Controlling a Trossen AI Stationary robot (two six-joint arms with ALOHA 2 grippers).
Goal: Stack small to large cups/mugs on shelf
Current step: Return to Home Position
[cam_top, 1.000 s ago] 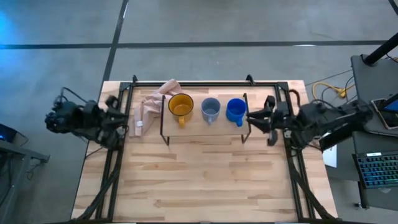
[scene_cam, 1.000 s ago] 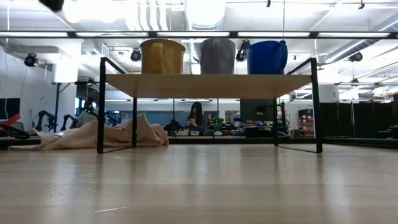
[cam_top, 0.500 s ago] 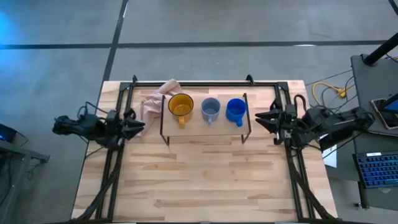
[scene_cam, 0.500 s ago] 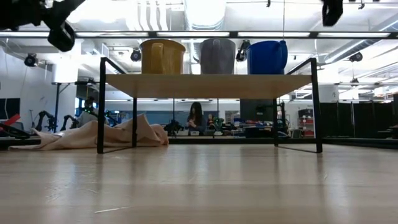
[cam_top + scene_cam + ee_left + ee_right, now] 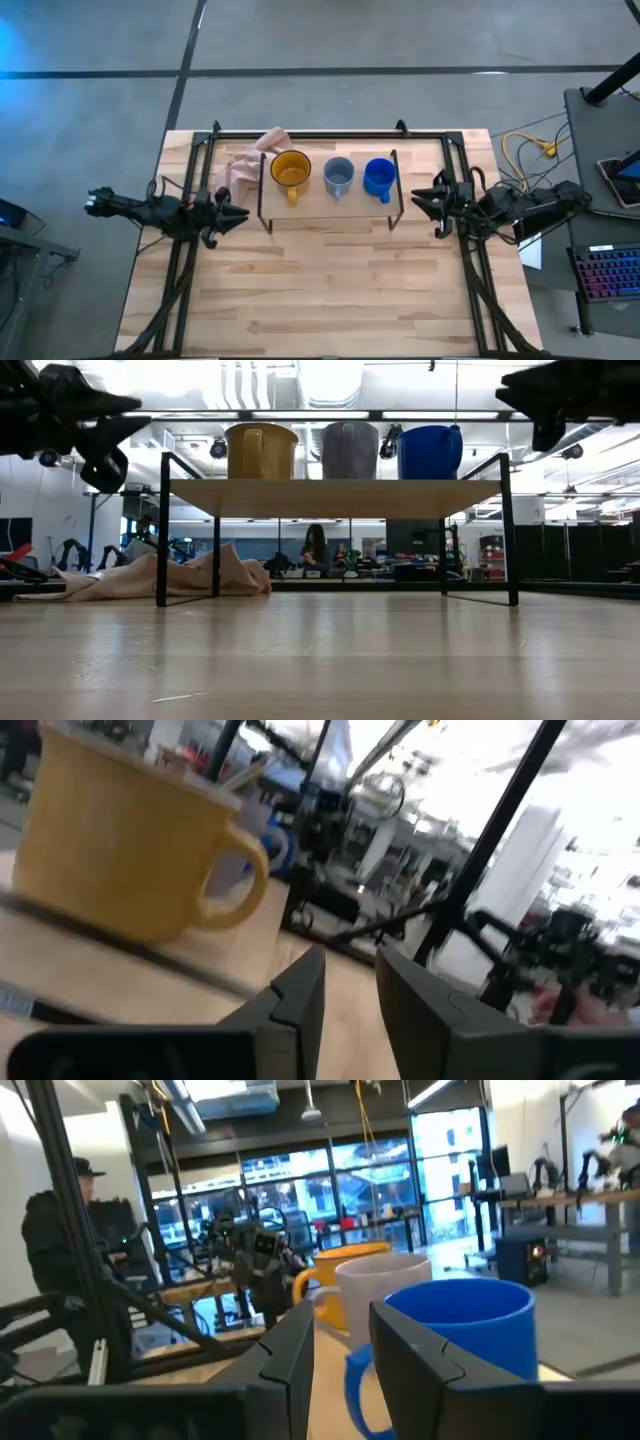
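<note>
Three mugs stand upright in a row on the shelf's plank top: the yellow mug at the left, the grey-blue mug in the middle, the blue mug at the right. In the low view they stand on the plank. My left gripper is beside the shelf's left end and points at it; the left wrist view shows the yellow mug beyond its narrowly parted fingers. My right gripper is beside the shelf's right end, narrowly open, facing the blue mug. Both are empty.
A pink cloth lies crumpled on the table at the shelf's far left corner. The shelf's thin black legs stand between the grippers and the mugs. Bare wooden tabletop lies on the near side. People show in the room beyond.
Both grippers have come down from above into the low view, and both arms now lie stretched out and level. My left gripper has gone toward the shelf's left end. The mugs have stayed where they were.
</note>
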